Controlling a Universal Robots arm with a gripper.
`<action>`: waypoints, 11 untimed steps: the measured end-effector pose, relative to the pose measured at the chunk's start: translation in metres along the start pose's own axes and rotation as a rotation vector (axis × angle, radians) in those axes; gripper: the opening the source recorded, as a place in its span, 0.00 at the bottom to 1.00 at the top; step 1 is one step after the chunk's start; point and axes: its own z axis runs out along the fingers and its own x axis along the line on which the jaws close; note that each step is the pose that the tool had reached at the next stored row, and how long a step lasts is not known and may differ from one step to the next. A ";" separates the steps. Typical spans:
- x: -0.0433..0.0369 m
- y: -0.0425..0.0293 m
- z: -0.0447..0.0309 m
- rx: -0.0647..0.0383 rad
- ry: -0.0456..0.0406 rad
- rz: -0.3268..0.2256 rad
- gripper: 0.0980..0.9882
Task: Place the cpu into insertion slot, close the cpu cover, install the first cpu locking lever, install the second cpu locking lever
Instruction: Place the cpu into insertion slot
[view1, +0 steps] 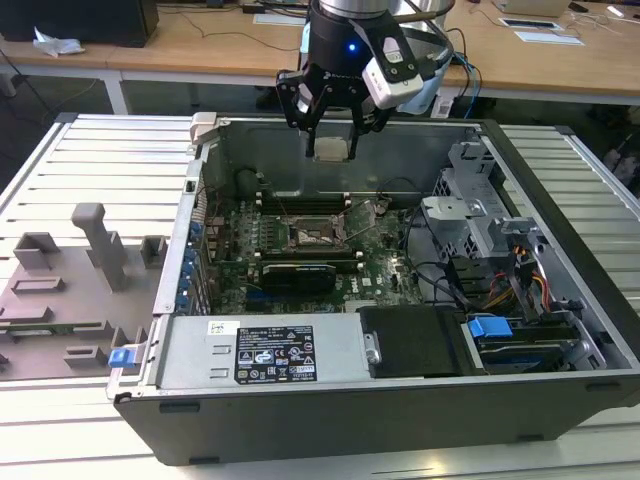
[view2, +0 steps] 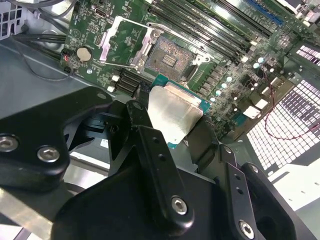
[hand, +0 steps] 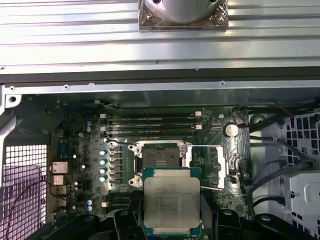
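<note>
Cpu (hand: 172, 202) where?
Pinched in my gripper (hand: 172, 222), hanging above the motherboard (view1: 385, 285) near the bare socket (hand: 160, 161); cpu cover (view2: 109, 42) flipped open.
Look?
Flat square, dull silver top, green edge.

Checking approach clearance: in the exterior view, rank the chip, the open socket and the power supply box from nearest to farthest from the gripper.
1. Chip: held in the gripper, up by the case's far wall.
2. Open socket: below the gripper, mid motherboard.
3. Power supply box: along the case's near edge, toward the exterior view's left.
</note>
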 end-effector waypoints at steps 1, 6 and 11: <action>0.0000 -0.0001 0.0008 0.000 0.0001 0.000 0.50; -0.0001 -0.0004 0.0047 0.000 0.0001 0.000 0.50; -0.0002 -0.0008 0.0090 0.000 0.0000 0.000 0.50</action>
